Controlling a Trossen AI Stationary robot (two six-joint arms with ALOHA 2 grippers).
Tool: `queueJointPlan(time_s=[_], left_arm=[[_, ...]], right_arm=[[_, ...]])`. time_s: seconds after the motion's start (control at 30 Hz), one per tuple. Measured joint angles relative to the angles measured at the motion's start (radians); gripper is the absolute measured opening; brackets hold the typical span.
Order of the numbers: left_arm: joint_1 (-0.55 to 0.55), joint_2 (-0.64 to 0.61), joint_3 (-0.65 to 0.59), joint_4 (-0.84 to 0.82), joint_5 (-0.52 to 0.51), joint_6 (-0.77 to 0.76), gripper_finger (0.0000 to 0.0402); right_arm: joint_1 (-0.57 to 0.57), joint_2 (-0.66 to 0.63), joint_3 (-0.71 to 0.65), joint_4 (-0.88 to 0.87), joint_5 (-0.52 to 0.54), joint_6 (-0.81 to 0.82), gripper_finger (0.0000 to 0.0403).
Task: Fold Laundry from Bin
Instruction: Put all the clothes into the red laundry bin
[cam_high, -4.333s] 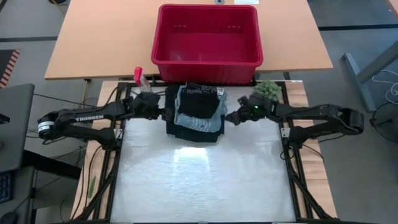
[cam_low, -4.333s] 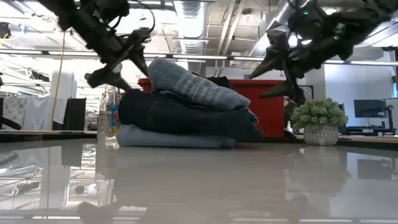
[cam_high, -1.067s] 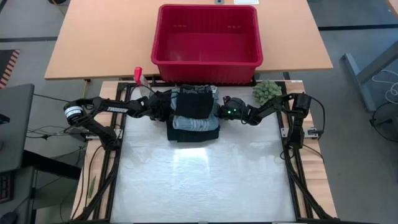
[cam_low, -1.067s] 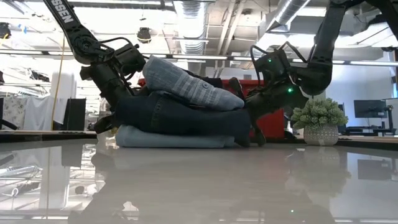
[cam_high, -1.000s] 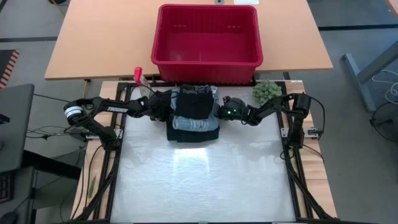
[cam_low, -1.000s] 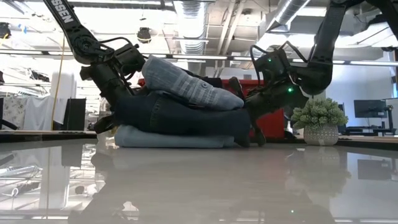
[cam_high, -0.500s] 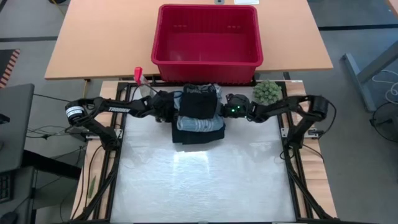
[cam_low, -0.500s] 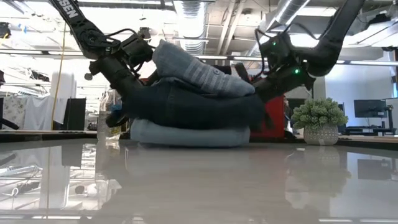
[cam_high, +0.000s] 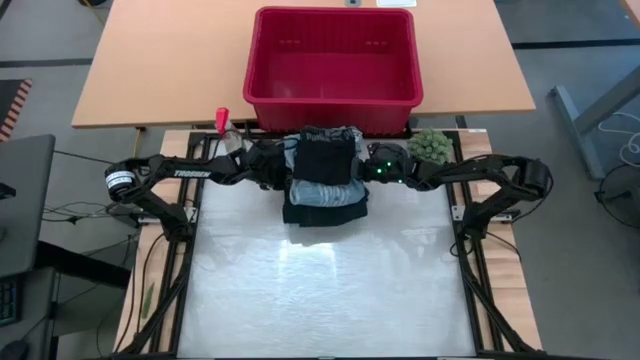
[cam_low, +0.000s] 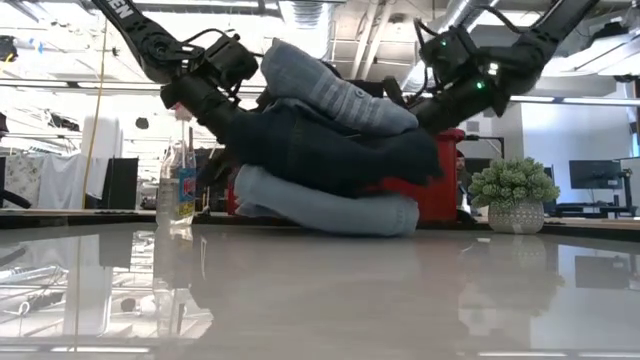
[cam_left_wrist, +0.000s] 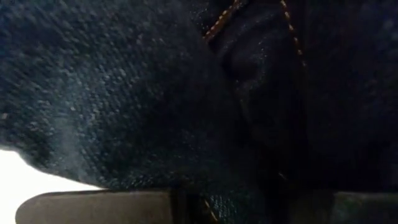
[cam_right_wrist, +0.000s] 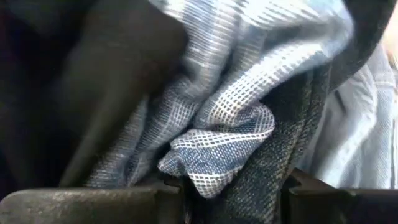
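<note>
Claws (cam_low: 225, 100) gripping seemingly right-tilted laundry (cam_low: 330, 150)

The glossy white table (cam_high: 320, 290) carries a spray bottle (cam_low: 178, 188) and small plant (cam_low: 517, 196) — the laundry (cam_low: 330, 170) sags just above it.
</note>
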Motion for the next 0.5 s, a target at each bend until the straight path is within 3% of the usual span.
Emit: queueJointPlan(time_s=[0.3,0.5], left_arm=[[0.000,-0.005,0.094,-0.004,-0.009,0.023,0.0058],[0.002,-0.056,0.146,-0.054,-0.035,0.080,0.0057]], right_arm=[[-0.026,-0.064,0.165,-0.255,-0.013,-0.131,0.0132],[-0.027,-0.089,0.190,-0.273,-0.012,-0.155,0.0131]])
